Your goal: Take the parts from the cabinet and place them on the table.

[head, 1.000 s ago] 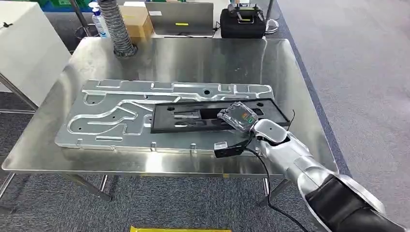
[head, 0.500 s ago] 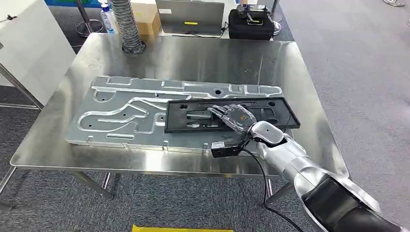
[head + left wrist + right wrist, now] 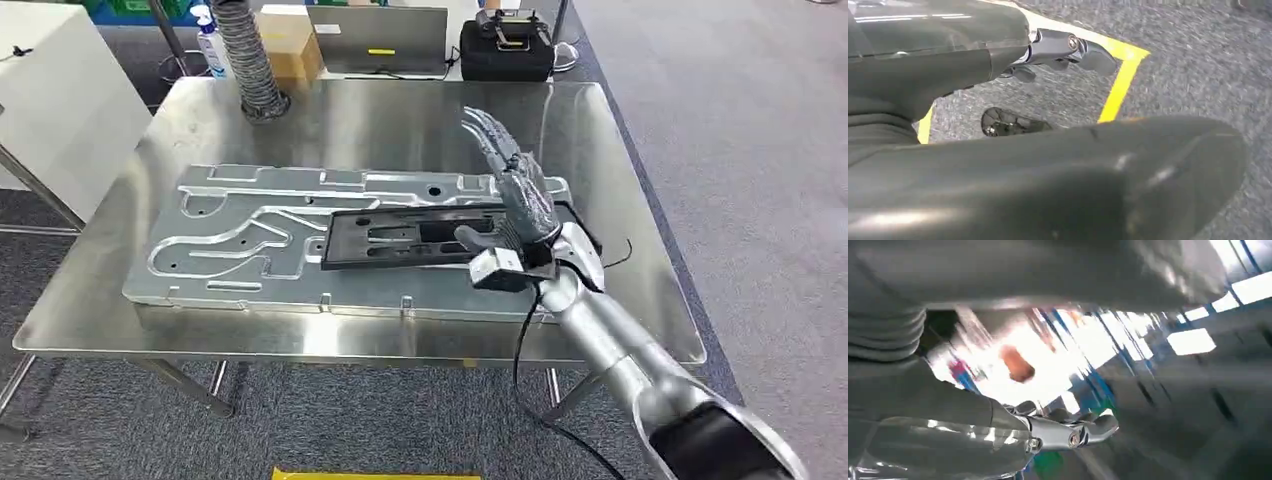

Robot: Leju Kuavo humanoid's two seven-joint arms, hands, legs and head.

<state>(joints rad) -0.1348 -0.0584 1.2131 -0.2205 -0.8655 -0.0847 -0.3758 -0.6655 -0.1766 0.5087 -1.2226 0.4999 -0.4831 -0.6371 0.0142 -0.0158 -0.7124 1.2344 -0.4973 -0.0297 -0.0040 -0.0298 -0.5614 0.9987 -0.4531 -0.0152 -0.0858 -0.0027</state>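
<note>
- Resting flat on the grey plate [image 3: 300,240] on the surface [image 3: 400,120], the black part [image 3: 420,238] looks stiff and thin; grip its long edges.
- Right hand [image 3: 515,190]: fingers apart, holding nothing.
- Left hand [image 3: 1068,47]: cannot tell.

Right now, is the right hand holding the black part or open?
Open. The right hand is lifted with its fingers spread, holding nothing; the black part lies flat on the silver plate.

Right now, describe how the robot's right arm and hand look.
The right arm is polished silver tubing with a black cover near the shoulder end. A thin black cable loops along it to a small grey camera box at the wrist. The right hand is dark grey metal with slim, segmented fingers.
</note>
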